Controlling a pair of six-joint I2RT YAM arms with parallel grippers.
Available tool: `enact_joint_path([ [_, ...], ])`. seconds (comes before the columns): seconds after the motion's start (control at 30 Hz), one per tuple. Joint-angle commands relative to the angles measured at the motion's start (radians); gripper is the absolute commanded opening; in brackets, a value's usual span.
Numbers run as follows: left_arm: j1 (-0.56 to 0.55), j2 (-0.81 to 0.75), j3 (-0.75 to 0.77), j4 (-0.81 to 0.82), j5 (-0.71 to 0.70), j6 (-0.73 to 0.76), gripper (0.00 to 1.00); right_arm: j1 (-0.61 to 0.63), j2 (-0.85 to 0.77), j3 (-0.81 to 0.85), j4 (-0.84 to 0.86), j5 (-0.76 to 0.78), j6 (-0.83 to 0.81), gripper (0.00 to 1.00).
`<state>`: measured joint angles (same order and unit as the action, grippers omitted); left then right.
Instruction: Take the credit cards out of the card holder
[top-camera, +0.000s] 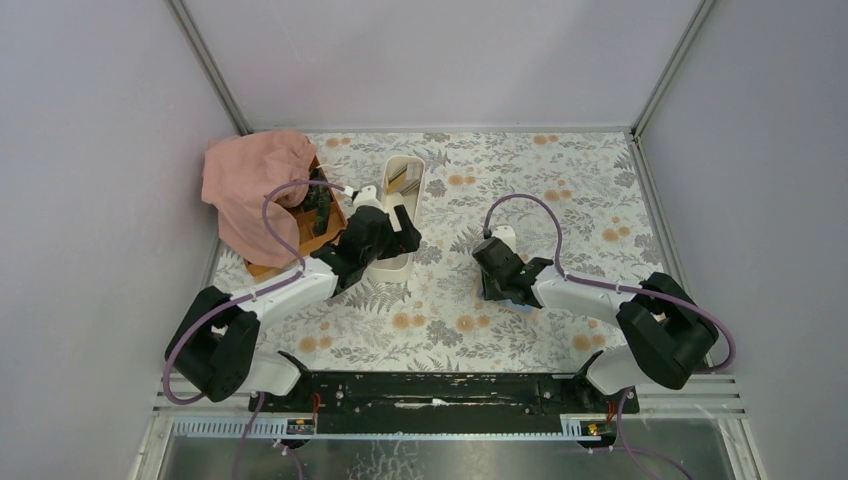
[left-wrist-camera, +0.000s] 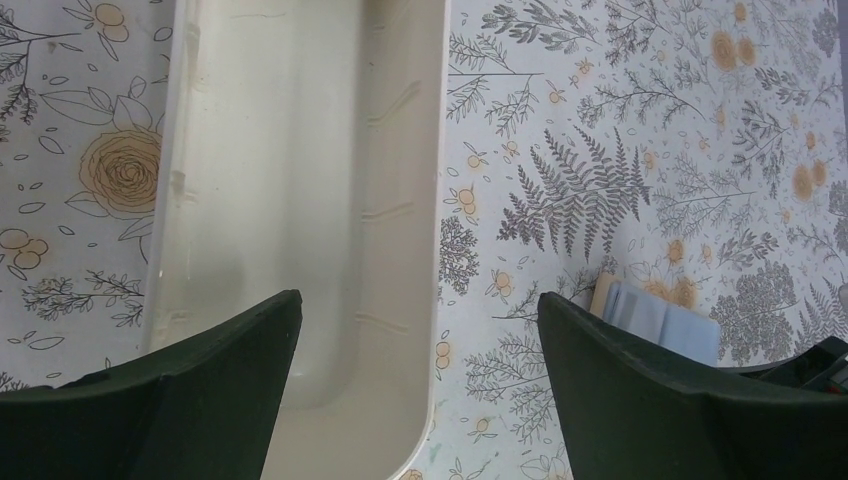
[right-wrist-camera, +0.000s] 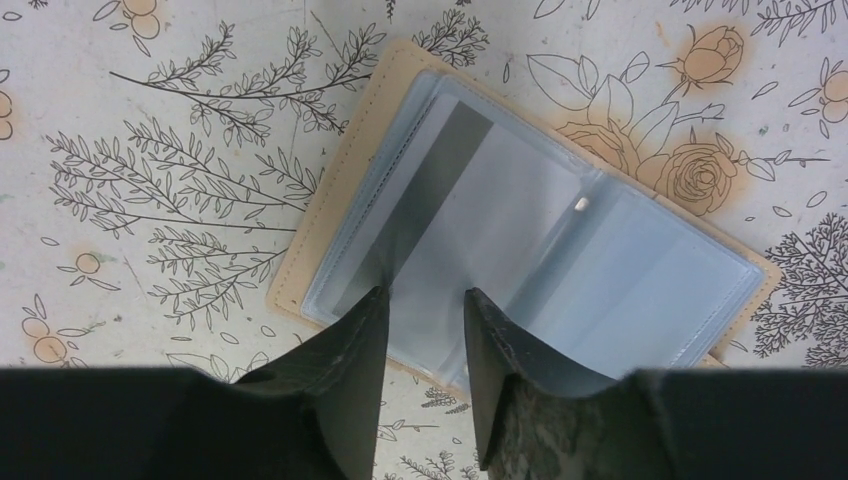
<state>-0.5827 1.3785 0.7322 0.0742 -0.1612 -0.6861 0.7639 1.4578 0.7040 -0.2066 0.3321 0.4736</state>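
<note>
On your left, a pink cloth (top-camera: 250, 180) is draping over the wooden box (top-camera: 322, 228). Just beside it, your left gripper (left-wrist-camera: 417, 300) is hanging over the long white tray (left-wrist-camera: 300, 150), its fingers standing wide apart and holding nothing. Further right, the card holder (right-wrist-camera: 520, 220) is lying open on the floral table (top-camera: 560, 180), with a white credit card with a dark grey stripe sitting in its left sleeve. Your right gripper (right-wrist-camera: 425, 295) is sitting at the holder's near edge with a narrow gap between its fingers. They are not clamping anything.
</note>
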Motion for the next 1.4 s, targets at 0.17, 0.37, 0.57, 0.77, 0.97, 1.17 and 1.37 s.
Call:
enact_joint_path([
  [0.17, -0.009, -0.011, -0.010, 0.041, 0.024, 0.014, 0.94, 0.009, -0.015, -0.001, -0.004, 0.020, 0.020, 0.42],
  [0.37, -0.012, -0.010, -0.010, 0.045, 0.033, 0.014, 0.93, 0.010, -0.012, 0.030, -0.002, -0.001, 0.002, 0.62],
  [0.57, -0.014, -0.007, -0.011, 0.045, 0.034, 0.019, 0.93, 0.036, 0.025, 0.040, 0.018, -0.020, 0.002, 0.67],
  [0.77, -0.016, 0.004, -0.006, 0.045, 0.049, 0.019, 0.93, 0.038, -0.018, 0.014, 0.096, -0.097, 0.008, 0.70],
  [0.97, -0.018, 0.004, -0.002, 0.041, 0.052, 0.024, 0.93, 0.039, 0.043, 0.045, 0.041, -0.068, -0.003, 0.72],
  [1.17, -0.017, 0.018, 0.002, 0.036, 0.055, 0.025, 0.93, 0.050, 0.077, 0.064, 0.018, -0.081, -0.020, 0.80],
  [1.37, -0.017, 0.027, 0.006, 0.033, 0.058, 0.026, 0.93, 0.052, 0.089, 0.054, 0.017, -0.072, -0.007, 0.75],
])
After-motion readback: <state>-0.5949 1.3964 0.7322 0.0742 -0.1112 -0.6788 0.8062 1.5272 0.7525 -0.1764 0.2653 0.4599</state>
